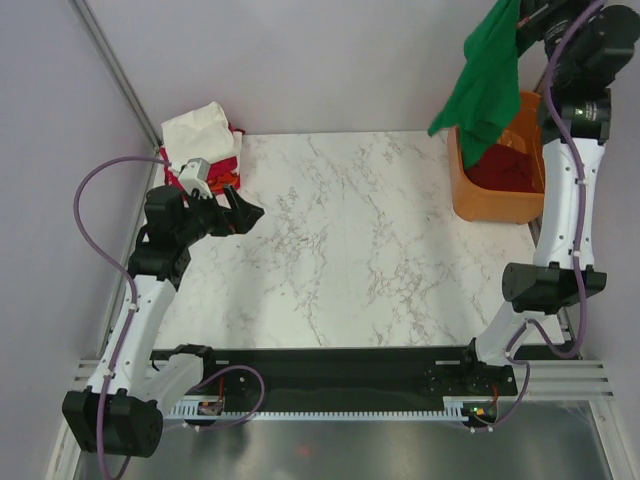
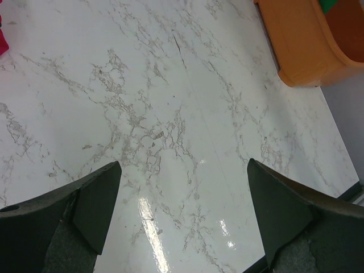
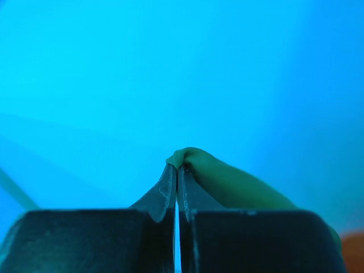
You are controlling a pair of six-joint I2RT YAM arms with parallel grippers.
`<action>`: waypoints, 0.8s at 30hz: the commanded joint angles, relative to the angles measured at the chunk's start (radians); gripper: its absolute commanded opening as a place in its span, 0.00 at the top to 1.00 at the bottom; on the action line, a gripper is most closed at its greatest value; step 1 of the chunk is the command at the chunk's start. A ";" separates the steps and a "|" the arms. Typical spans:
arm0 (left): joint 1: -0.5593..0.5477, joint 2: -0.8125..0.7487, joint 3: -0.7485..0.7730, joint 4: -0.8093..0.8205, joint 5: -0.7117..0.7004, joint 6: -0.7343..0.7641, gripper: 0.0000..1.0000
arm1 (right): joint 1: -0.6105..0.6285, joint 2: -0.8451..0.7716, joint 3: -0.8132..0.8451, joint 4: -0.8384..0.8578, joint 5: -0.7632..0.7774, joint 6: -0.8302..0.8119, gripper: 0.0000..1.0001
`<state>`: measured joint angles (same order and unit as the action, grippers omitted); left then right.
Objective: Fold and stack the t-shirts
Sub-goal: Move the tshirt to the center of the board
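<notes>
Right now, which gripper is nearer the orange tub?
Right. The right gripper is raised over the orange tub, clamping the green t-shirt; the left gripper is open across the table, beside the shirt pile.

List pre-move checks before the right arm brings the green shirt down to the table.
1. Right gripper grip on green shirt: ok, cloth pinched between shut fingers.
2. Shirt clear of orange tub: cannot tell, its lower end overlaps the tub seen from above.
3. Left gripper ready to help: ok, open and empty, above the marble.
4. Laying space on table: ok, bare marble mid-table.
5. Stack of shirts out of the path: ok, sits at the far left corner.
</notes>
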<state>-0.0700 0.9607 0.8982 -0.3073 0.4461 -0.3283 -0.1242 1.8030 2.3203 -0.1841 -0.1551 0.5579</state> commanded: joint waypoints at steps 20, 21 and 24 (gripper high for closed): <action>-0.112 0.002 0.050 -0.056 -0.086 -0.005 0.11 | 0.052 -0.602 -1.219 -0.118 0.049 0.137 0.02; -0.147 0.021 0.050 -0.081 -0.095 -0.018 0.11 | 0.096 -0.611 -1.230 -0.124 0.057 0.099 0.02; -0.310 0.087 0.022 -0.108 -0.200 -0.069 0.10 | 0.184 -0.642 -1.259 -0.147 0.072 0.068 0.02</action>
<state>-0.2676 1.0016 0.9173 -0.3500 0.3332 -0.3386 -0.0113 1.2640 1.0176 -0.3832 -0.1070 0.7029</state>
